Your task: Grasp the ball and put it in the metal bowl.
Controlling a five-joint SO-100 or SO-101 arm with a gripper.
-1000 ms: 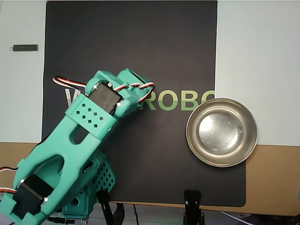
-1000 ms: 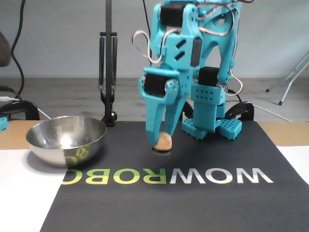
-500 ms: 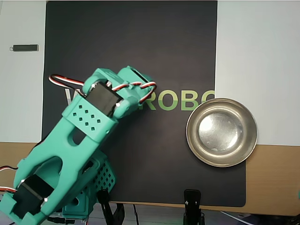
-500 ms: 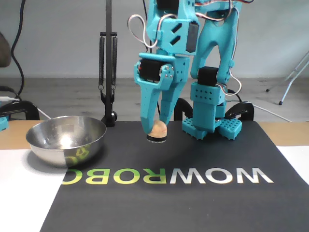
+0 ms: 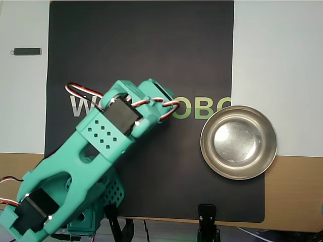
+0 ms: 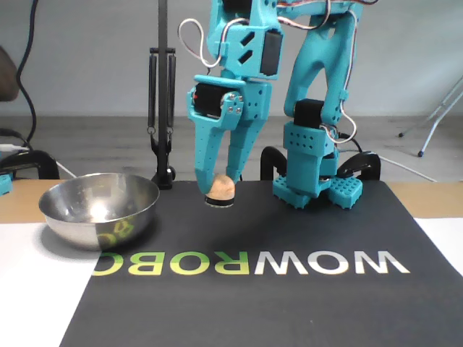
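Ball (image 6: 221, 187) pinched in downward-pointing fingers (image 6: 205, 168) above mat (image 6: 289, 238).

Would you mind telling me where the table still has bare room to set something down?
In the overhead view, the upper half of the black mat above the lettering is bare, as is the white surface above the metal bowl. The mat strip below the bowl is narrow. The lower left is crowded by the arm, whose gripper holds the ball.

Robot lab: branded mat (image 6: 289, 303), clamps
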